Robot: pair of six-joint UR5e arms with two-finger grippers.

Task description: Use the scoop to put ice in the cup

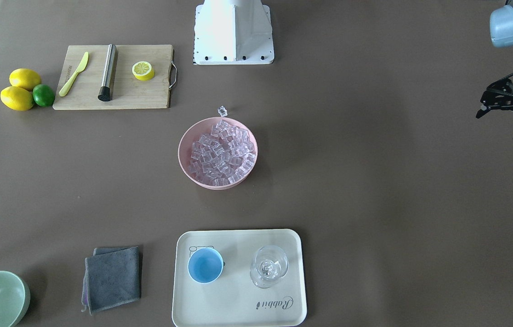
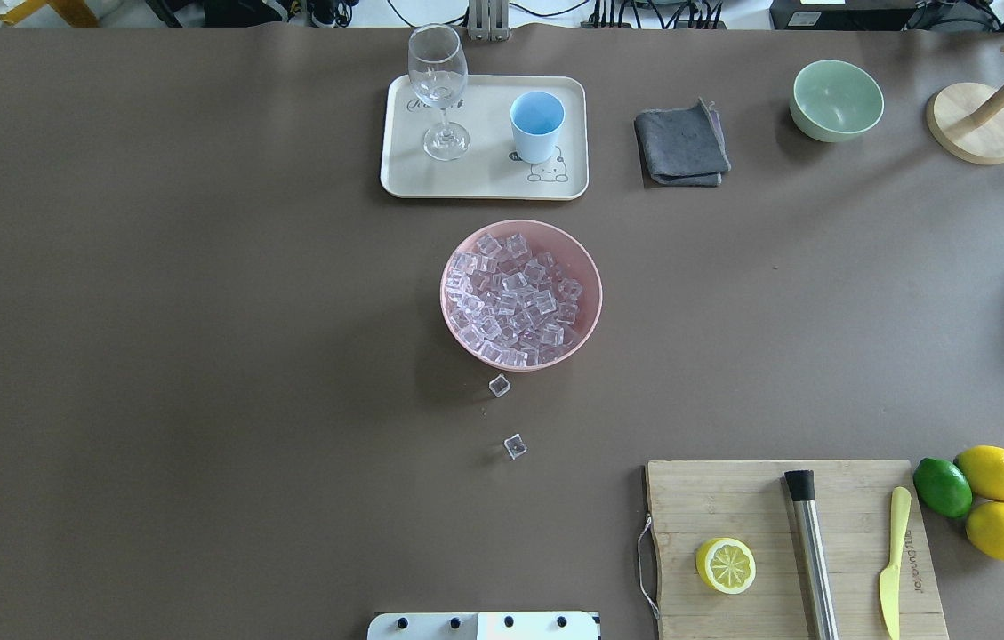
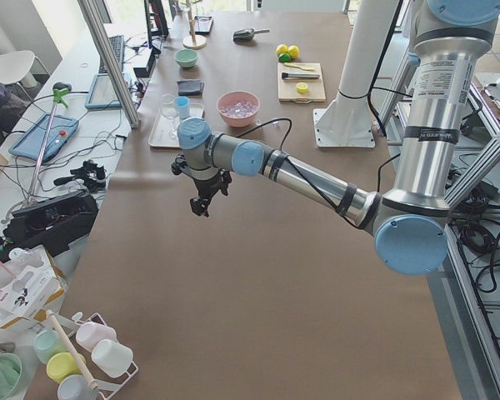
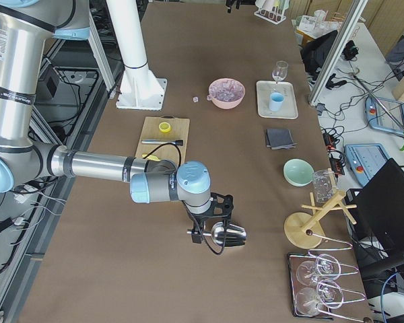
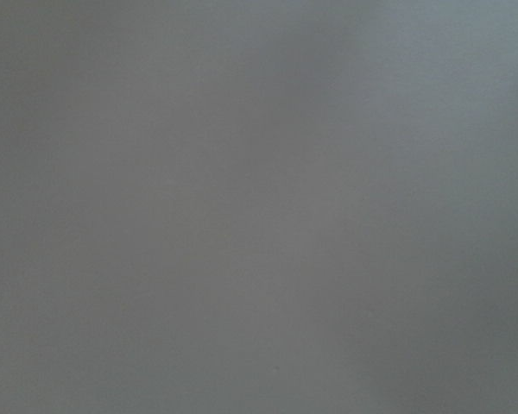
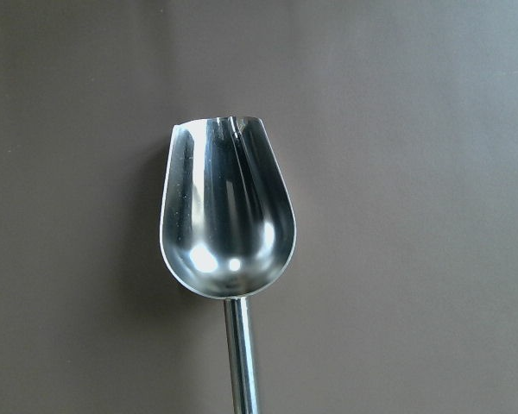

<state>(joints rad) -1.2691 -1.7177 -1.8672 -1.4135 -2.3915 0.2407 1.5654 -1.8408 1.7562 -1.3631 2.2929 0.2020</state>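
The ice [image 2: 515, 298] fills a pink bowl [image 2: 598, 298] at mid-table. Two loose cubes [image 2: 500, 385] [image 2: 515, 445] lie on the table on the robot's side of the bowl. The light-blue cup [image 2: 537, 124] stands upright on a cream tray [image 2: 484, 178], and I see no ice in it [image 1: 205, 265]. The silver scoop [image 6: 227, 216] fills the right wrist view, trough up and empty. My right gripper [image 4: 203, 225] hangs open above the scoop near the table's right end; it does not grip it. My left gripper [image 1: 497, 125] hangs open and empty far to the left.
A stemmed glass [image 2: 439, 80] stands on the tray beside the cup. A grey cloth [image 2: 681, 144], a green bowl [image 2: 836, 100] and a wooden stand [image 2: 977, 129] are at the far right. A cutting board [image 2: 733, 498] holds a steel cylinder [image 2: 811, 551], a knife [image 2: 891, 560] and a lemon half [image 2: 725, 565].
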